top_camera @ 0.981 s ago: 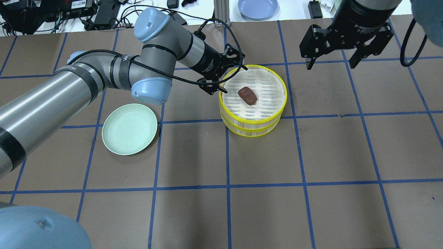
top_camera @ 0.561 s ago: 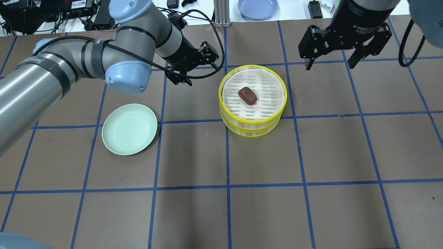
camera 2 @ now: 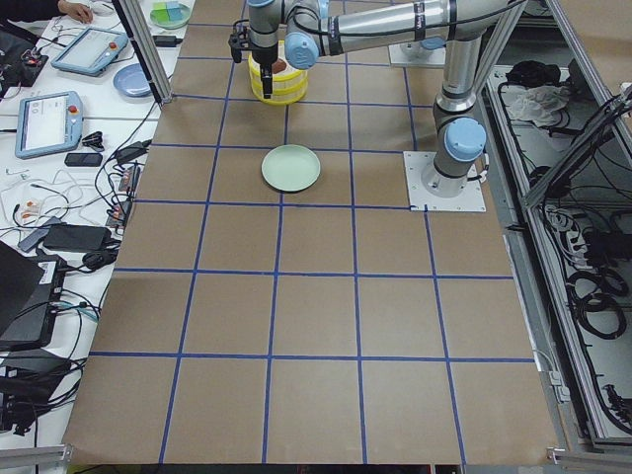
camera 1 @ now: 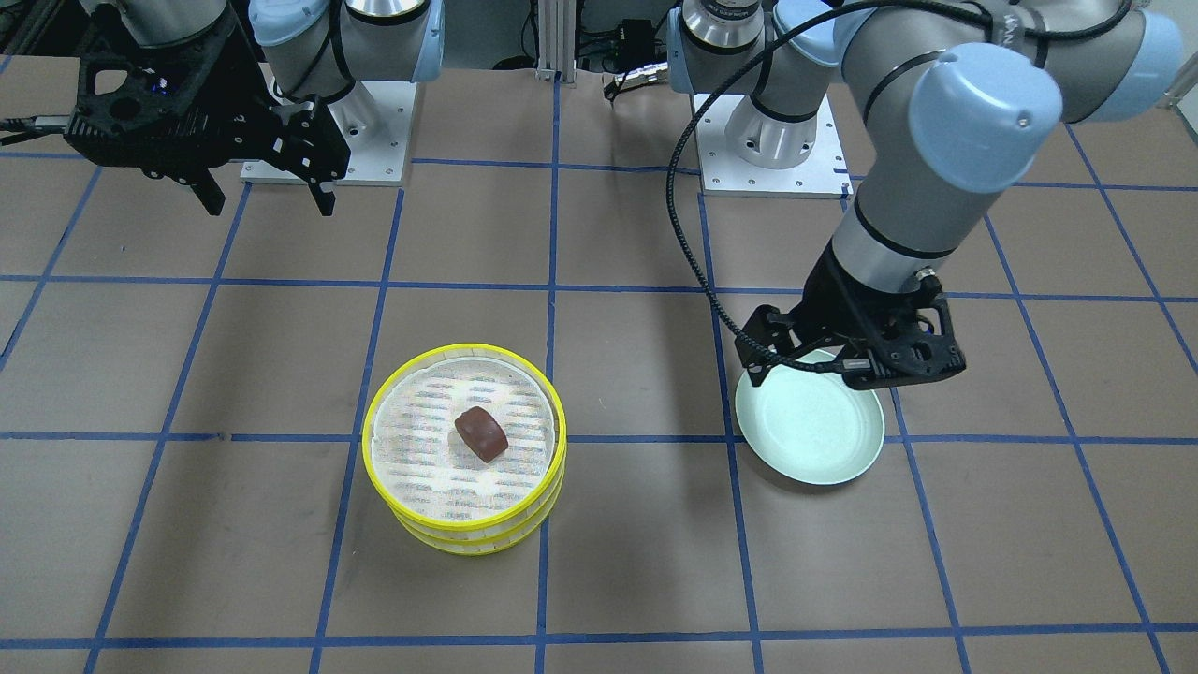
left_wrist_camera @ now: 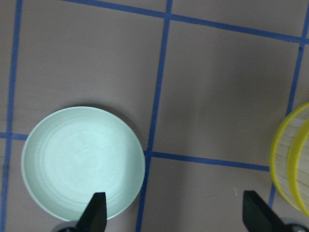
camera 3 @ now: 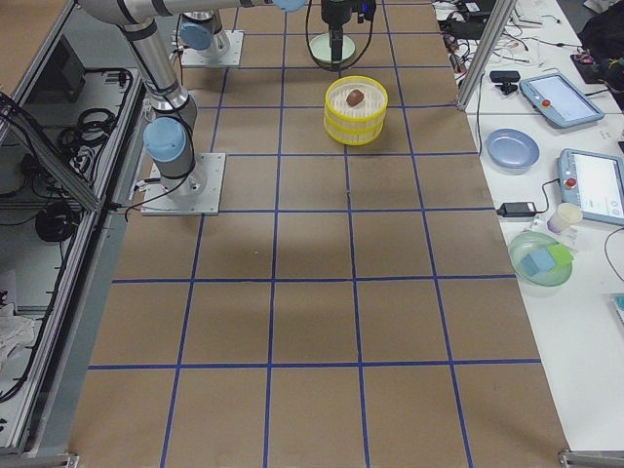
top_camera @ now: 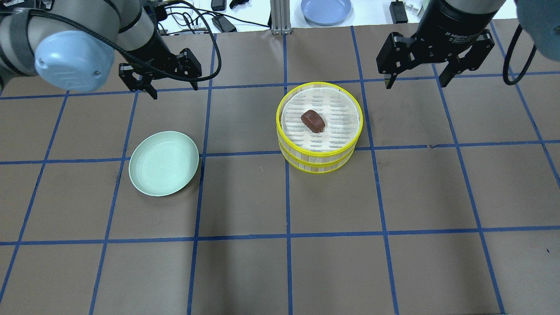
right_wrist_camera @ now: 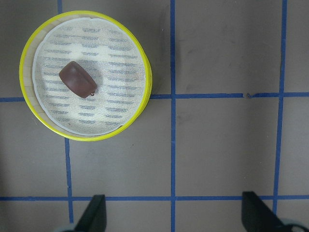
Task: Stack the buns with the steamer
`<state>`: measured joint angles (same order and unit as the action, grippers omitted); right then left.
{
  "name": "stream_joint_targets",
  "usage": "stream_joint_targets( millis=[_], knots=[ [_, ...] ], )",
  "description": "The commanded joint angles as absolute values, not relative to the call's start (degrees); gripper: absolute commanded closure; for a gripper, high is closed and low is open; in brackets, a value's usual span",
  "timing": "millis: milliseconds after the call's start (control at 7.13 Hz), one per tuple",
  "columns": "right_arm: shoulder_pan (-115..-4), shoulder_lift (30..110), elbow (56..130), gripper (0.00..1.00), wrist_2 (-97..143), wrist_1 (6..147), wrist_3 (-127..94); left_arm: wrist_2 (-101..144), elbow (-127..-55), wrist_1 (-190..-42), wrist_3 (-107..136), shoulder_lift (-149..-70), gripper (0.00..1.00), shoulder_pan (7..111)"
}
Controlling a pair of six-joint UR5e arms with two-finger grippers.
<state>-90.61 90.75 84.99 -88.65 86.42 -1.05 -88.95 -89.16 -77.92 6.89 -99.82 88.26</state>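
Note:
A dark reddish-brown bun lies in the top tier of a yellow-rimmed steamer of two stacked tiers; it also shows in the front view and the right wrist view. The cream-white bun is out of view. A pale green plate sits empty to the steamer's left. My left gripper is open and empty, raised above the table behind the plate. My right gripper is open and empty, raised behind and to the right of the steamer.
A blue plate sits on the white bench beyond the table's back edge, with cables and devices at the back left. Blue tape lines grid the brown table surface.
My left gripper has drawn back from the steamer's left rim and swung far to the left, now behind the green plate. The right gripper and the brown bun have stayed in place.

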Motion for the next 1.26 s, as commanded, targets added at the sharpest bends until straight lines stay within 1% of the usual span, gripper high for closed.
stream_joint_targets(
  millis=[0,1121],
  knots=[
    [-90.62,90.70,84.99,0.00,-88.86,86.57,-1.05,-92.90,-89.03,-82.17,1.33,-96.08,0.00,85.70],
    [-90.62,90.79,84.99,0.00,-88.95,86.57,-1.05,-92.55,-91.32,-83.41,1.32,-95.45,0.00,85.61]
  ],
)
